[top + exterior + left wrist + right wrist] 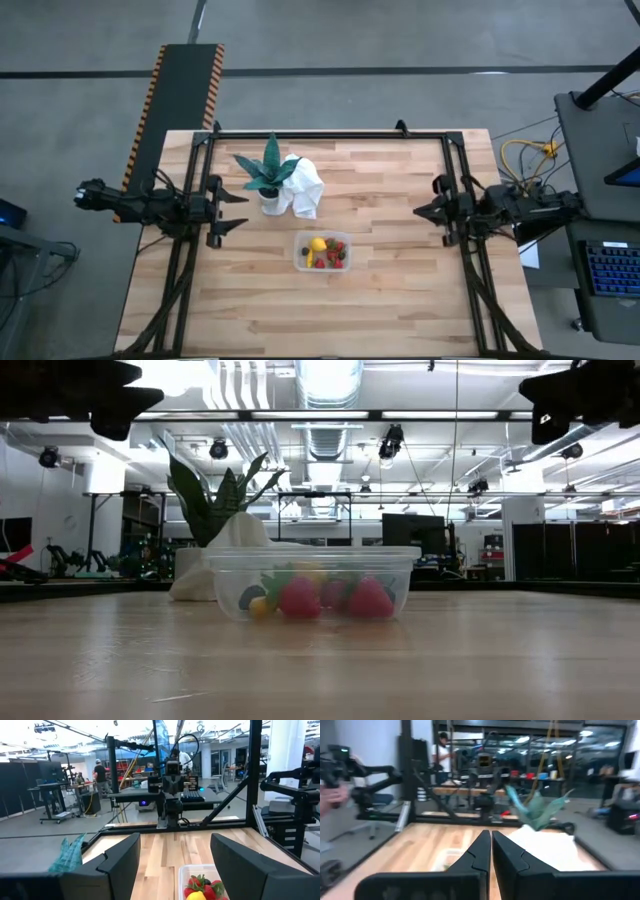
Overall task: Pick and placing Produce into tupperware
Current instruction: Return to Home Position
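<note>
The clear box [299, 262], rectangular with rounded corners, sits near the middle of the worktop [400, 300]. It is close to the white cloth [305, 188] and the spiky green plant [268, 170] but touches neither. Inside it lie a yellow lemon [317, 244], red strawberries [339, 249] and a smaller yellow piece [262, 607] low at 1 end. In the low view the see-through wall softens them all, and a dark round bit beside the yellow piece is too dim to name. The left wrist view cuts the box off, showing only 1 end with the fruit tops. The right wrist view gives it only as a pale blur past the fingers. The left tool [238, 211] hangs at the worktop's left edge, its 2 fingers spread wide apart and holding nothing. The right tool [417, 212] hangs at the right edge, fingers pressed together and empty. In the low view both arms are only dark shapes cut off at the upper corners.
</note>
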`<move>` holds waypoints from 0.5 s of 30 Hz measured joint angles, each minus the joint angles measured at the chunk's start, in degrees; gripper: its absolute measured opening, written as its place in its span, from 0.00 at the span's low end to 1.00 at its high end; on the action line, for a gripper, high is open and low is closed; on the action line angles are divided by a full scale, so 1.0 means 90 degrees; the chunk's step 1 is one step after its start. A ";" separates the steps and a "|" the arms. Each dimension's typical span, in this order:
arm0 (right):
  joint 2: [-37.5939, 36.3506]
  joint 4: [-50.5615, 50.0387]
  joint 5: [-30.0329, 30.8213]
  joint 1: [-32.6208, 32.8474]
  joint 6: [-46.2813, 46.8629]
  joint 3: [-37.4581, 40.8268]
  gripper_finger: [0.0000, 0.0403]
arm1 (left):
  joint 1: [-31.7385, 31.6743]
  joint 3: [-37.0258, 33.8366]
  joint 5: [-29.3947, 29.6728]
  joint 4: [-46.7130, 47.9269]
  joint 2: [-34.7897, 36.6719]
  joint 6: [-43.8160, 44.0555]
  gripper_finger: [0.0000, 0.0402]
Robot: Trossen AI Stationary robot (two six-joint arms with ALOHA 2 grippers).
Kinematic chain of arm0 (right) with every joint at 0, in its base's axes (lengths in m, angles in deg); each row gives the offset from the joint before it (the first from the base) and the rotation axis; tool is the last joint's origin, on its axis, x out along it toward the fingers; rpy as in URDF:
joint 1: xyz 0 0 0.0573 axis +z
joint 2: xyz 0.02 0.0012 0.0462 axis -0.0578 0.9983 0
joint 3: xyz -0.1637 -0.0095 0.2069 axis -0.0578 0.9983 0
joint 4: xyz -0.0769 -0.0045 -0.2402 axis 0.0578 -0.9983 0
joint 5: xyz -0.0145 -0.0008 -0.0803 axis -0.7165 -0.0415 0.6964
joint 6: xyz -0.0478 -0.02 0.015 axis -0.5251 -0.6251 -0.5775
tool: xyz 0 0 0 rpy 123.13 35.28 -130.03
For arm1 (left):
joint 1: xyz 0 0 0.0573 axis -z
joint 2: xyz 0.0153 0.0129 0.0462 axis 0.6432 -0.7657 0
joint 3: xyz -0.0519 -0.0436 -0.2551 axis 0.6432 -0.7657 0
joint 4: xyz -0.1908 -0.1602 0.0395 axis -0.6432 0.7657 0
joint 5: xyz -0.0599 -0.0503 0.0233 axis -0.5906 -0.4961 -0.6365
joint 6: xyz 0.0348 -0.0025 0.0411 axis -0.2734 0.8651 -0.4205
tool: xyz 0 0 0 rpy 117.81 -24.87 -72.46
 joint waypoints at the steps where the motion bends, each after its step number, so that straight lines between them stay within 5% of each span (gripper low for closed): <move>1: 0.0000 -0.0037 -0.0122 0.0000 0.0078 0.0000 0.02 | 0.0000 0.0002 0.0002 -0.0028 -0.0023 0.0000 0.57; 6: -0.0019 -0.0140 -0.0709 0.0000 0.0462 0.0031 0.02 | 0.0000 0.0001 0.0004 -0.0031 -0.0060 0.0003 0.57; 15: -0.0020 0.0484 -0.0722 0.0000 0.0739 0.0838 0.02 | 0.0000 -0.0022 0.0004 -0.0032 -0.0167 0.0012 0.57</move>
